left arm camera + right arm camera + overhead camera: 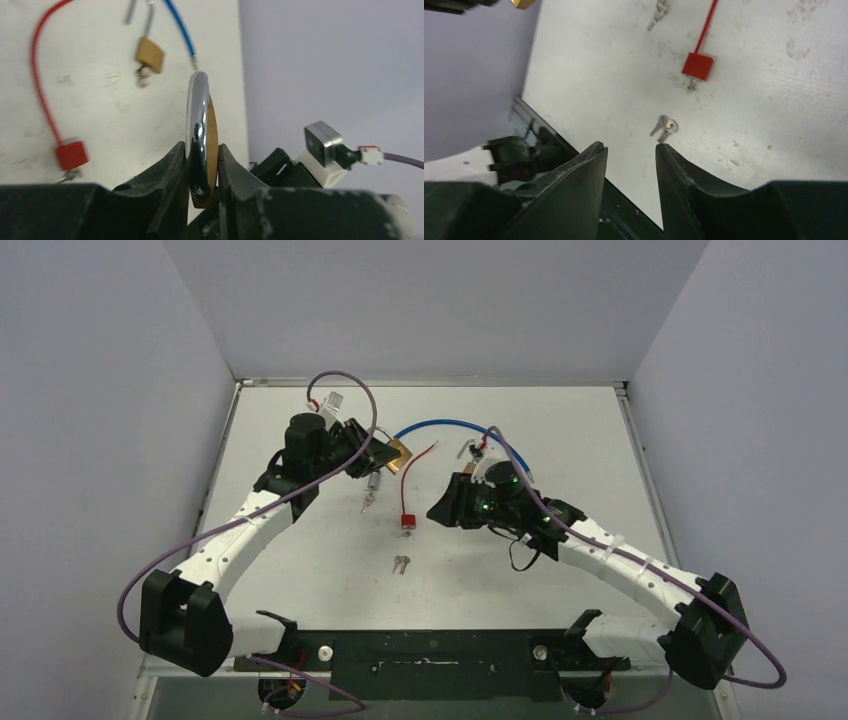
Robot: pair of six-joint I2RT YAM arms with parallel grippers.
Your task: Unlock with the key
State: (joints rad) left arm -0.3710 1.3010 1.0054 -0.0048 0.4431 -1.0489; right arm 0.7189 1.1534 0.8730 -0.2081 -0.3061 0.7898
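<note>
Brass and chrome showed between the fingers of your left gripper (201, 151), which was clamped on the flat sides of a brass padlock (199, 120) held edge-on to the wrist camera. It hung off the table (570, 450), beyond and a little left of the red padlock (407, 523). That red padlock lay flat on the table near the middle, with its thin red cable (37, 75) curving away from it toward the far side. The keys (664, 125), a small silver pair, lay on the table just nearer to you than the red padlock, and nothing touched them. Your right gripper (630, 150) hovered just right of the red padlock, angled down toward the keys, its fingers (589, 170) parted with nothing held in the gap. A smaller brass padlock (150, 54) lay beyond and right of the red padlock. A blue cable (445, 424) arched across the far side of the table beyond both of them. Another key (369, 497) showed left of the red padlock, below the held lock; you could not tell whether it rested on the table.
</note>
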